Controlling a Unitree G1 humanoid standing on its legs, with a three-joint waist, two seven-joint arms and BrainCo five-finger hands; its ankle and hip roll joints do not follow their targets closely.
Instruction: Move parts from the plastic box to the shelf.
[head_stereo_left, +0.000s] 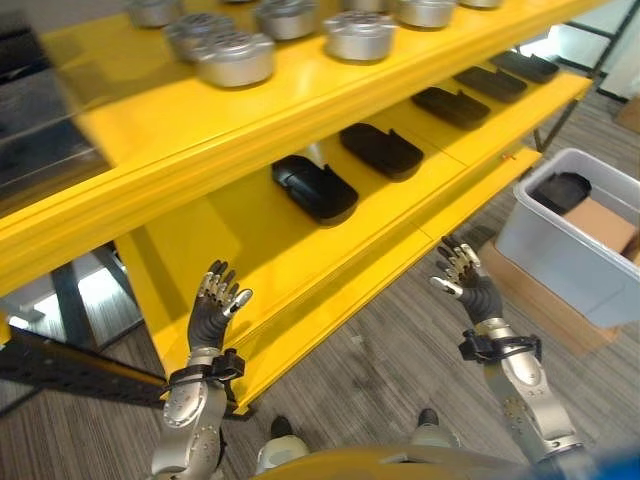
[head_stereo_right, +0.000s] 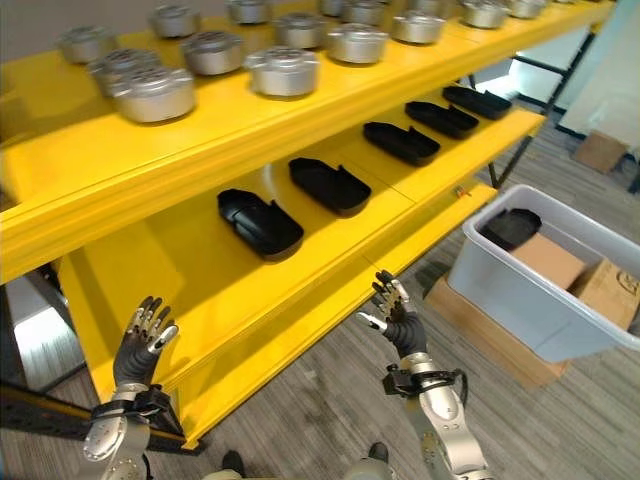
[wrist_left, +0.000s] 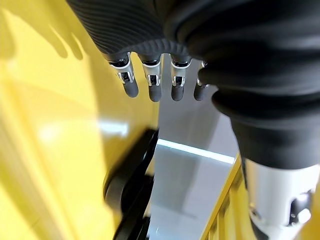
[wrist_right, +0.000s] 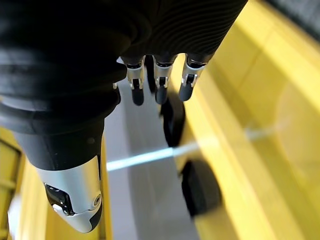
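Note:
A pale grey plastic box (head_stereo_left: 570, 265) stands on cardboard at the right, with a black part (head_stereo_left: 562, 190) lying in it. Several matching black parts (head_stereo_left: 315, 188) sit in a row on the yellow shelf's (head_stereo_left: 300, 260) middle level. My left hand (head_stereo_left: 212, 308) is raised in front of the shelf's front edge, open and holding nothing. My right hand (head_stereo_left: 467, 282) is raised further right, between the shelf and the box, also open and holding nothing. In the wrist views the left fingers (wrist_left: 152, 85) and right fingers (wrist_right: 160, 82) are straight.
Several round silver parts (head_stereo_left: 235, 58) fill the top level. A cardboard box (head_stereo_left: 600, 228) sits inside the plastic box, and flat cardboard (head_stereo_left: 520, 290) lies under it. A black frame bar (head_stereo_left: 70, 365) runs along the floor at lower left.

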